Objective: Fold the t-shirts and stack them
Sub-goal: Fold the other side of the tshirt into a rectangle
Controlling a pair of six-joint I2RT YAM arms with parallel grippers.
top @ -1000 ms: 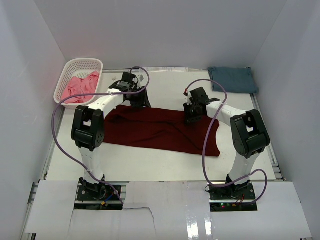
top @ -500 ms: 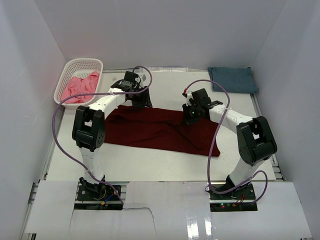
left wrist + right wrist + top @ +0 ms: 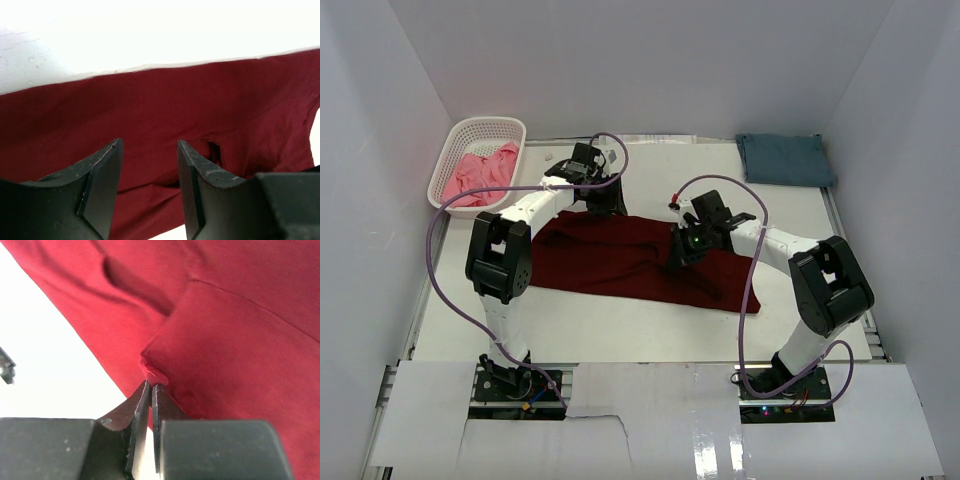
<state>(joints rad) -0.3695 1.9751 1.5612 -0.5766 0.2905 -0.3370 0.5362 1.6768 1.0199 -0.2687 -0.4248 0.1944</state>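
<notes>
White tabletop [image 3: 620, 325] carries the maroon t-shirt [image 3: 610, 260], one fold pinched in the clamped right gripper [image 3: 151, 386].

Top view: left arm [image 3: 535, 205] and right arm [image 3: 760, 238] cover parts of the maroon t-shirt [image 3: 610, 265]. We note the basket [image 3: 485, 121] wall hides part of the pink t-shirt [image 3: 480, 172]. Wrist views: maroon cloth runs off frame edges. The pinched fold vanishes between the closed tips of the right gripper [image 3: 151, 386].

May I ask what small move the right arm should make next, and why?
Probably carry the pinch leftward over the cloth: the right gripper is shut on a corner fold of the maroon t-shirt, which lies stretched out sideways, and the left gripper hangs open above its far edge.
</notes>
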